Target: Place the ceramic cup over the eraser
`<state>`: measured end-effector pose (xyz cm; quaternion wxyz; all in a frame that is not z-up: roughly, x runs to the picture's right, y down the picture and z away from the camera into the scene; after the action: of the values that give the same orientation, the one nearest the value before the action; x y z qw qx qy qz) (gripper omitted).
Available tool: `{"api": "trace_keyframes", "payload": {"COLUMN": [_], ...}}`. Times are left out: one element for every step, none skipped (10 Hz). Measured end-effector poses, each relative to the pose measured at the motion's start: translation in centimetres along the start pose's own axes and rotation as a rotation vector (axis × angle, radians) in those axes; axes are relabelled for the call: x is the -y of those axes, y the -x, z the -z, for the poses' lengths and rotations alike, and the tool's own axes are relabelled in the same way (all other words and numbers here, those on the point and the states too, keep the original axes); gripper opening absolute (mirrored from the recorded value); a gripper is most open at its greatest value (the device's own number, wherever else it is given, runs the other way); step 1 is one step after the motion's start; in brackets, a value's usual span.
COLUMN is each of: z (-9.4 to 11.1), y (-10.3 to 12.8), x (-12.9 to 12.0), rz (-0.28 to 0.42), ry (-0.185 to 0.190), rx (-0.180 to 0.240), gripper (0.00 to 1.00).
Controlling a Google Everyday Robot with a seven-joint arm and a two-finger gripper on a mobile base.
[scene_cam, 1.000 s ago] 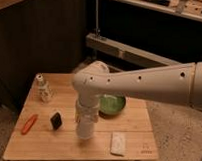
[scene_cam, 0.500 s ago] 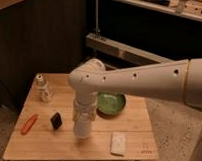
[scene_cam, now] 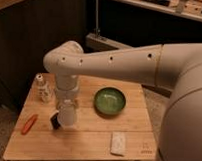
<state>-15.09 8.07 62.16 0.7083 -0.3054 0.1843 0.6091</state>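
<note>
My gripper (scene_cam: 67,108) hangs from the white arm over the left part of the wooden table (scene_cam: 92,139). It is shut and empty, well above the tabletop. The eraser (scene_cam: 55,121), a small black block, lies on the table below and left of the gripper, partly hidden by it.
A knobbly white bottle-like figure (scene_cam: 42,88) stands at the back left. A slim orange stick (scene_cam: 29,123) lies near the left edge. A green bowl (scene_cam: 110,101) sits mid-table. A flat white packet (scene_cam: 119,143) lies at the front right.
The gripper has moved leftward over the table, carrying nothing. Nothing on the table has moved.
</note>
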Motion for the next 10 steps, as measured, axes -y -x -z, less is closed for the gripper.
{"api": "trace_keyframes", "payload": {"z": [0.5,0.7,0.8,0.8,0.7,0.5,0.2,-0.1,-0.3,-0.5], "y": [0.3,0.5,0.7,0.9,0.9,1.1,1.3,1.4,1.5,1.5], "x": [-0.5,-0.8,-0.7,-0.7,-1.0,-1.4,-1.7,-2.1,-2.4,-2.8], "rz": [0.008,0.015,0.016,0.018,0.024,0.030,0.035,0.040,0.045,0.050], "ry": [-0.004,-0.008,-0.010,-0.008,-0.002,0.010,0.021,0.030,0.034,0.041], "rx": [-0.001,-0.002,-0.002,-0.004,-0.008,-0.011,-0.017,-0.021,-0.025,-0.028], "gripper": [0.00,0.00,0.00,0.00,0.00,0.00,0.00,0.00,0.00,0.00]}}
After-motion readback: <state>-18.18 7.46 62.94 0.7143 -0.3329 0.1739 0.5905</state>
